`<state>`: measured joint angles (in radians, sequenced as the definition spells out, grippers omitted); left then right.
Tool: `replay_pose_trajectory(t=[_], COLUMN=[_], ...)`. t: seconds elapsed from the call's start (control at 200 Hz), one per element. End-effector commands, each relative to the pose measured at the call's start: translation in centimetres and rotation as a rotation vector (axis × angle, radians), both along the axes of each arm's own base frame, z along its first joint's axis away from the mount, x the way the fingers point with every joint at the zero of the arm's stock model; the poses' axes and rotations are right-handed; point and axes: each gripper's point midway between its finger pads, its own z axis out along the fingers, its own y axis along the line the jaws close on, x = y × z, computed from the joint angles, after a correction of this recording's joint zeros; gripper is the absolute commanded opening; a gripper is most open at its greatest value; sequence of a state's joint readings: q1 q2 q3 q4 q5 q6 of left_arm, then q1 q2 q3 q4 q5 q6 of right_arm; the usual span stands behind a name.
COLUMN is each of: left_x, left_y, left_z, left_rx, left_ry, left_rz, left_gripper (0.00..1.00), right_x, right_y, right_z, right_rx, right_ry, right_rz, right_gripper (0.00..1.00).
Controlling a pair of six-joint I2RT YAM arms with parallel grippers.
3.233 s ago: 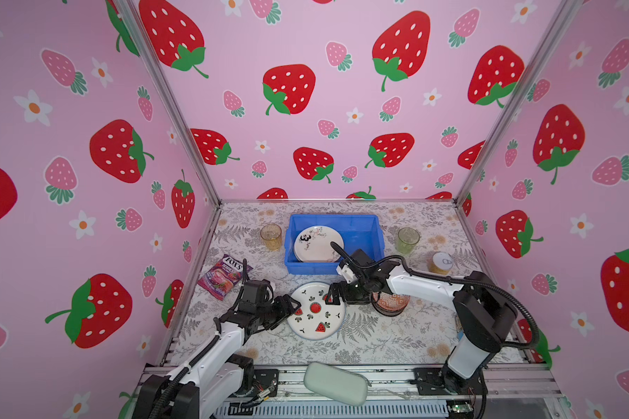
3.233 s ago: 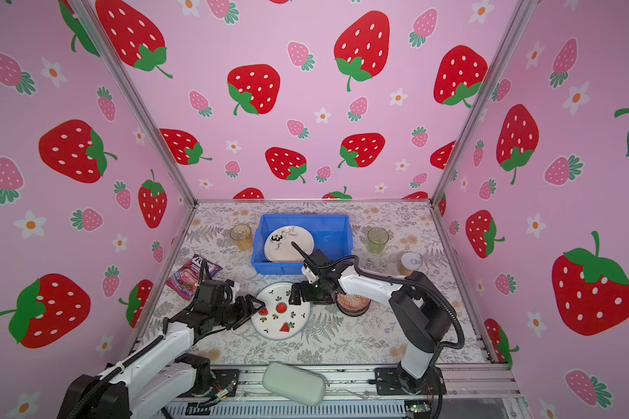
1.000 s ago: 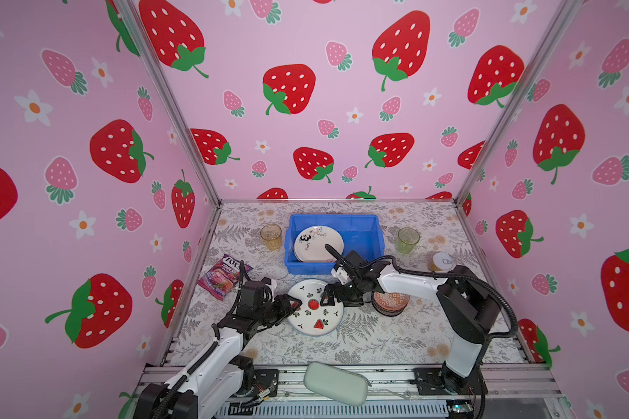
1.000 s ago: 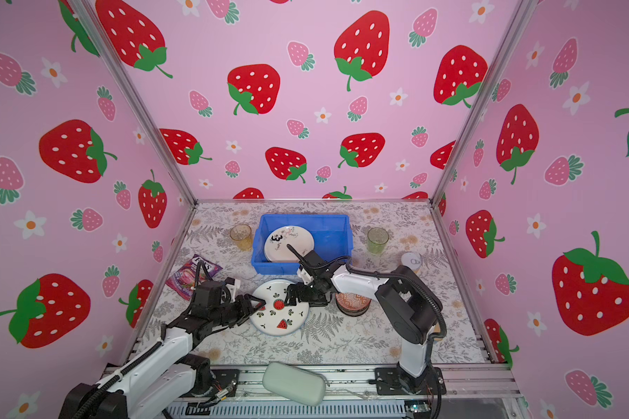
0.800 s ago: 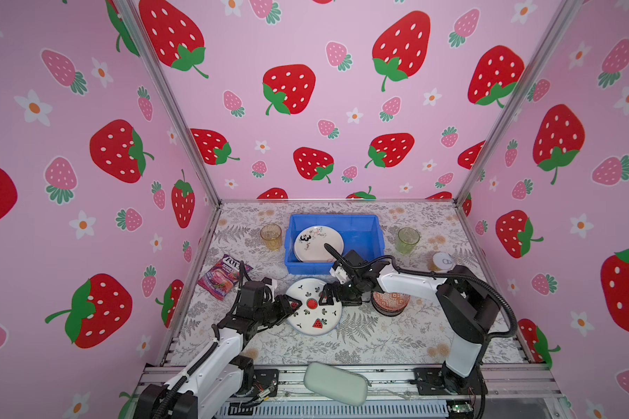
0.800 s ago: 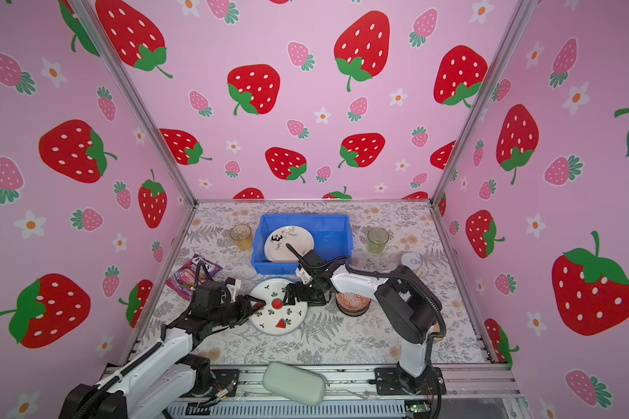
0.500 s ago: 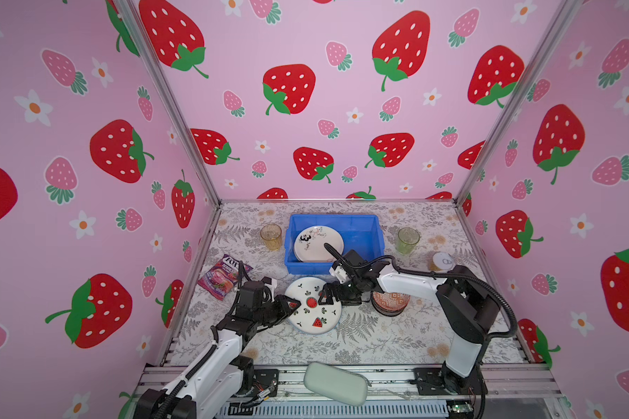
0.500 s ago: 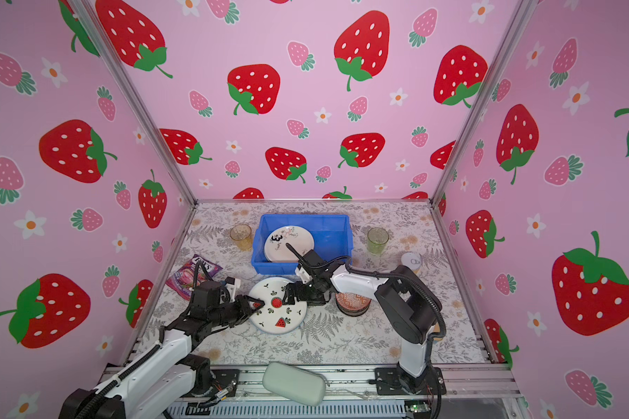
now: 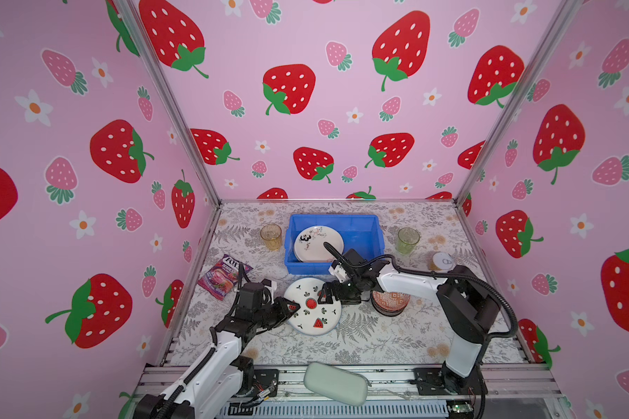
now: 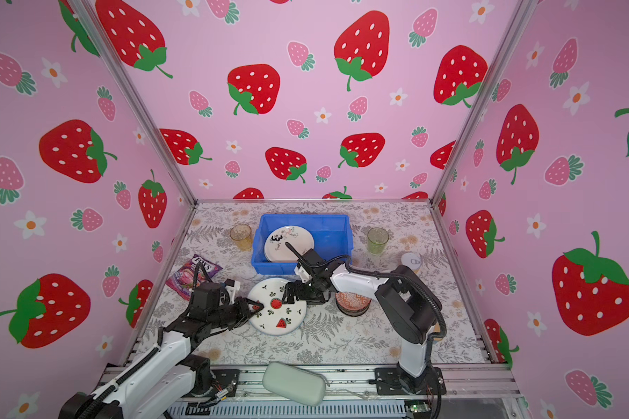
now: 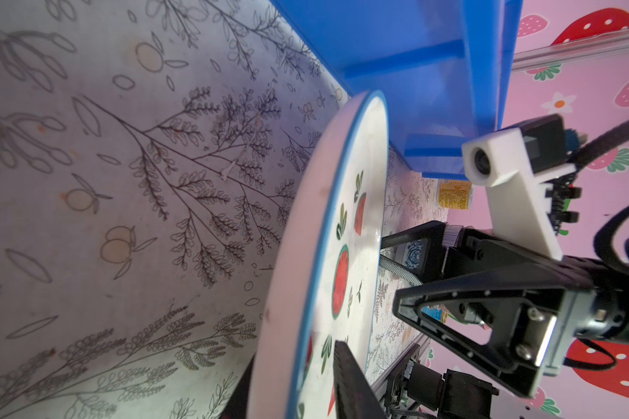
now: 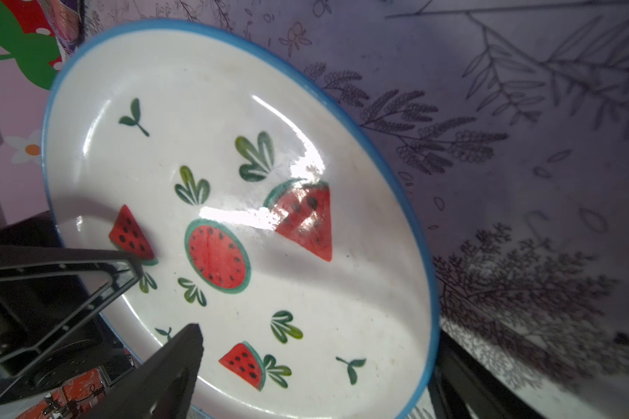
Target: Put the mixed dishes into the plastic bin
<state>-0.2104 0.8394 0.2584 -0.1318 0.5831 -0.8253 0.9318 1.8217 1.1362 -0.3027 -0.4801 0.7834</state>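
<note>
My left gripper (image 9: 294,307) clamps the round white watermelon-slice plate (image 9: 324,316) by its left rim. My right gripper (image 9: 322,295) gapes at the opposite rim. The bright blue plastic bin (image 9: 364,235) lies just beyond.

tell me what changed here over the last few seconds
The left pincer stayed at the left rim of the watermelon plate and closed on it. The right pincer shifted left to the plate's opposite edge, jaws open astride the rim. The plate barely moved. Unchanged: blue bin with the floral plate inside, orange bowl, amber tumbler, green tumbler, candy bag.
</note>
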Motion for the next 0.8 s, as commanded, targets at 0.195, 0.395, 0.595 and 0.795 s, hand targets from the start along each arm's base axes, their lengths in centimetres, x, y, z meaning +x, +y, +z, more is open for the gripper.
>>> replay_pose_trajectory(t=[0.195,0.395,0.595,0.795], left_x=[0.7,0.9,1.3,1.7], left_y=[-0.3,-0.2,-0.3,-0.5], left_z=[2.4,2.5,2.9,3.5], left_rx=[-0.004,-0.001,-0.01,-0.037], left_ry=[-0.058,-0.058,-0.068,-0.081], left_rz=[-0.011,-0.007,0.0,0.016], left_gripper=[0.25,0.17,0.0,0.0], right_x=[1.1,1.4,2.3,3.0], right_y=[0.7,0.5,0.4,-0.5], right_z=[2.3,2.3,3.0,3.4], right_rx=[0.057,0.053,0.051,0.03], right_ry=[-0.041,-0.045,-0.082,-0.095], right_rz=[0.006,-0.002,-0.004,-0.016], right_gripper=[0.95,0.95,0.95,0.95])
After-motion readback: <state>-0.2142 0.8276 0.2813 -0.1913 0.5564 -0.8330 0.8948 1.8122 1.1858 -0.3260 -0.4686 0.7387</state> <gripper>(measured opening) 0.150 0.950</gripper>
